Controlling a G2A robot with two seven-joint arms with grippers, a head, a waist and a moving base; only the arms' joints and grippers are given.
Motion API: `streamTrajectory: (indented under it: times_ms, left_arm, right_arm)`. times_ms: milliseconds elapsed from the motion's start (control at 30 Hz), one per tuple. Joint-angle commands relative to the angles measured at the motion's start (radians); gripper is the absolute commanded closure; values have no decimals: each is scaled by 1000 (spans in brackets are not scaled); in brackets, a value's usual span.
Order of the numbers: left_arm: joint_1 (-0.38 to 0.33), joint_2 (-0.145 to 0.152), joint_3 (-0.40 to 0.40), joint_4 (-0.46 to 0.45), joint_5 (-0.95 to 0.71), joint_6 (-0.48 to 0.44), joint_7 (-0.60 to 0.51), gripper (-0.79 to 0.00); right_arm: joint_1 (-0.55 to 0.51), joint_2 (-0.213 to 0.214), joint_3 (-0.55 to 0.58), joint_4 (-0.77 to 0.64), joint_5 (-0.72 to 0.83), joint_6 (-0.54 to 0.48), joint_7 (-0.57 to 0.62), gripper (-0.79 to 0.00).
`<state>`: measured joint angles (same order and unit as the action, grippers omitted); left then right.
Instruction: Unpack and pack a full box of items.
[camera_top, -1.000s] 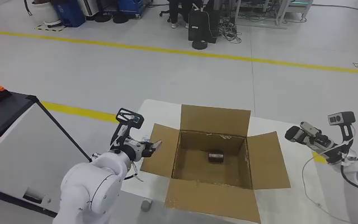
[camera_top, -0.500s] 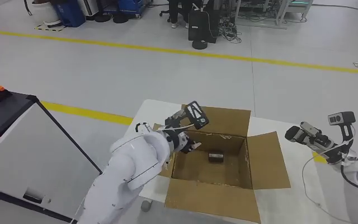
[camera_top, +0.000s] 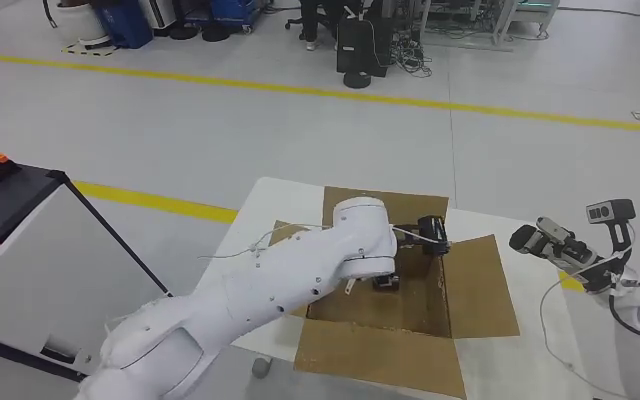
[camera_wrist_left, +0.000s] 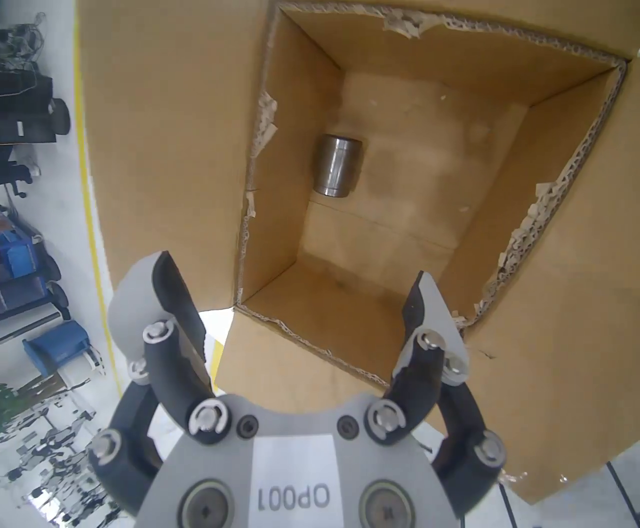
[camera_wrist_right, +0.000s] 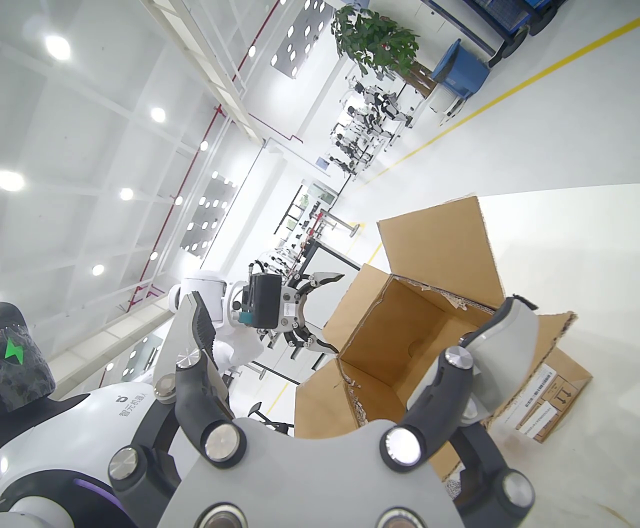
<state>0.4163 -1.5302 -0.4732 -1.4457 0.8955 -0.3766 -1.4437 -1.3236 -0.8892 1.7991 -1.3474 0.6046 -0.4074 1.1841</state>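
My left hand (camera_wrist_left: 290, 272) hangs wide open above the box (camera_wrist_left: 165, 125); the small metal cylinder (camera_wrist_left: 337, 166) lies on its side on the box floor. Likely heavy, hard, slick: I'd pinch across its middle.

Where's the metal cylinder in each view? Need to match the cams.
Top: metal cylinder on the box floor, partly under the left arm.
Left wrist: cylinder lying on the floor near one wall, beyond the open left claw.
Right wrist: cylinder mostly hidden behind the claw's right finger.
Shared landmark: the box's open flaps.
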Motion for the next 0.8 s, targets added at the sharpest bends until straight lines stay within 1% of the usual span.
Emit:
streamTrajectory:
  times_ms: [0, 600, 667, 767]
  left_arm:
    - [-13, -4, 12, 12, -12, 0, 0, -785]
    - [-13, -4, 12, 12, -12, 0, 0, -785]
    - [10, -4, -6, 11, -45, 8, 65, -785]
    - [8, -6, -24, 35, -121, -41, 80, -785]
  right_arm:
    - [0, 0, 0, 0, 0, 0, 0, -785]
    - [0, 0, 0, 0, 0, 0, 0, -785]
    - [0, 0, 0, 0, 0, 0, 0, -785]
    - [0, 0, 0, 0, 0, 0, 0, -785]
